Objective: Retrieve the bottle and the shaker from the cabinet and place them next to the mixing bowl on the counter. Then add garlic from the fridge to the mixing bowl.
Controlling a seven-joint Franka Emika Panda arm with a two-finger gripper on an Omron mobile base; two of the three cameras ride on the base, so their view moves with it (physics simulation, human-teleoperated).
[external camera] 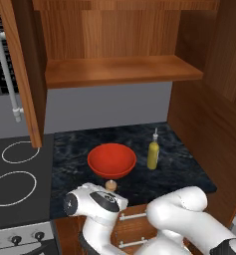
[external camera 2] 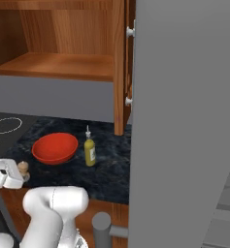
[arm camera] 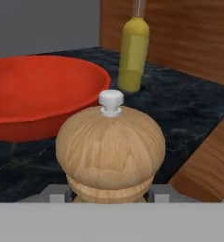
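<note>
My fingers (arm camera: 61,193) sit low on either side of the wooden shaker (arm camera: 110,150) in the hand view, with only their grey tops showing beside its base, and I cannot tell whether they press on it or stand just off it. The shaker is upright, with a rounded wooden dome and a small white knob on top. In the left base view it (external camera: 110,185) shows against the dark marbled counter (external camera: 184,167) near the front edge, just in front of the red mixing bowl (external camera: 111,160), and my hand is right in front of it, at the counter's edge. In the right base view the shaker (external camera 2: 23,168) appears to the left of the bowl (external camera 2: 55,147), right next to my white hand.

The yellow bottle (external camera: 153,151) stands upright on the counter just to the right of the bowl, apart from it, with a thin pale spout on top. In the hand view the bottle (arm camera: 133,54) rises behind the shaker, beyond the bowl's rim (arm camera: 42,92).

Above the counter the wooden cabinet (external camera: 119,69) is open, its shelf bare, with its door (external camera: 22,69) swung out to the left. A stove top (external camera: 12,174) with white ring markings lies left of the counter. A tall grey panel (external camera 2: 184,121) fills the right side of the right base view.
</note>
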